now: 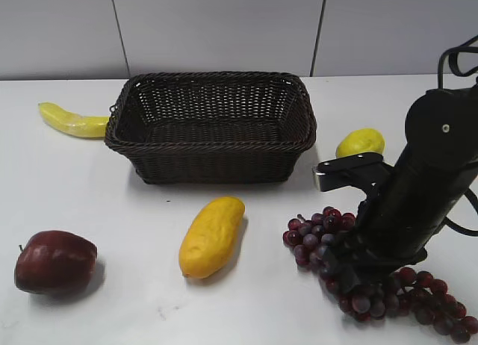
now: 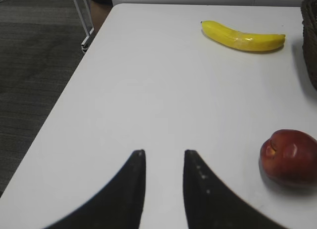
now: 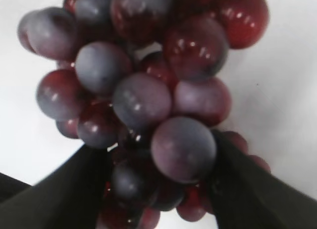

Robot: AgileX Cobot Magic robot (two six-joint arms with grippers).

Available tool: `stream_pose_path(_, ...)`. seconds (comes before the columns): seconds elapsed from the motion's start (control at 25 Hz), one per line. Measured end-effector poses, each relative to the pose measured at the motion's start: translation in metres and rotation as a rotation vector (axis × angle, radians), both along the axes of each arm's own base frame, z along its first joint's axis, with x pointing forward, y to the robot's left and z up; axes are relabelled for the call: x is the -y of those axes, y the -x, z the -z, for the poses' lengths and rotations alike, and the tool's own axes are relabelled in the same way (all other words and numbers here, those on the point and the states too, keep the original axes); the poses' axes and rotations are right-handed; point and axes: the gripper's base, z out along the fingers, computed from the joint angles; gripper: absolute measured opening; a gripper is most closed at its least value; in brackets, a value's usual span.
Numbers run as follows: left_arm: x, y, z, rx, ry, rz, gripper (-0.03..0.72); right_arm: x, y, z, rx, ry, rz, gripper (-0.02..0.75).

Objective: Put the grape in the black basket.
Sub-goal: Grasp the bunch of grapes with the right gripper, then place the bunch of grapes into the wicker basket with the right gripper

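Lab or office: white table (image 2: pixel 148 90), grey carpet (image 2: pixel 34 55).

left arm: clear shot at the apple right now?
Probably yes. The left gripper is open over bare table, and the apple lies just to its right with nothing between them. The banana sits farther off, out of the way.

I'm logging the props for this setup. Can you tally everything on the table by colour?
Yellow: 3, the banana, the long bumpy yellow fruit and the round yellow fruit
Dark red: 2, the apple and the grape bunch
Black: 1, the basket
Total: 6
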Motion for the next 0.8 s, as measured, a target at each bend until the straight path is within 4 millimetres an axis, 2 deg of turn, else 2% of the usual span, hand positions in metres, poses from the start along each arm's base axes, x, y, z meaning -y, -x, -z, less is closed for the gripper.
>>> stream_pose_path(0.08, 0.000, 0.000, 0.000, 0.000, 0.000, 0.000, 0.238, 0.000, 0.000, -0.002, 0.009, -0.005, 0.000, 0.249)
stream_pose_path(0.12, 0.000, 0.000, 0.000, 0.000, 0.000, 0.000, 0.238, 0.000, 0.000, -0.004, 0.017, -0.009, 0.000, 0.223)
stream_pose_path(0.24, 0.000, 0.000, 0.000, 0.000, 0.000, 0.000, 0.238, 0.000, 0.000, -0.015, 0.051, -0.029, 0.000, 0.213)
stream_pose_path(0.32, 0.000, 0.000, 0.000, 0.000, 0.000, 0.000, 0.238, 0.001, 0.003, -0.028, 0.075, -0.046, -0.003, 0.127)
stream_pose_path(0.36, 0.000, 0.000, 0.000, 0.000, 0.000, 0.000, 0.238, 0.002, 0.004, -0.036, 0.077, -0.052, -0.006, 0.111)
stream_pose_path(0.56, 0.000, 0.000, 0.000, 0.000, 0.000, 0.000, 0.238, 0.001, 0.004, -0.098, 0.167, -0.096, -0.046, 0.097)
stream_pose_path(0.8, 0.000, 0.000, 0.000, 0.000, 0.000, 0.000, 0.238, -0.008, -0.018, -0.192, 0.398, -0.170, -0.080, 0.091)
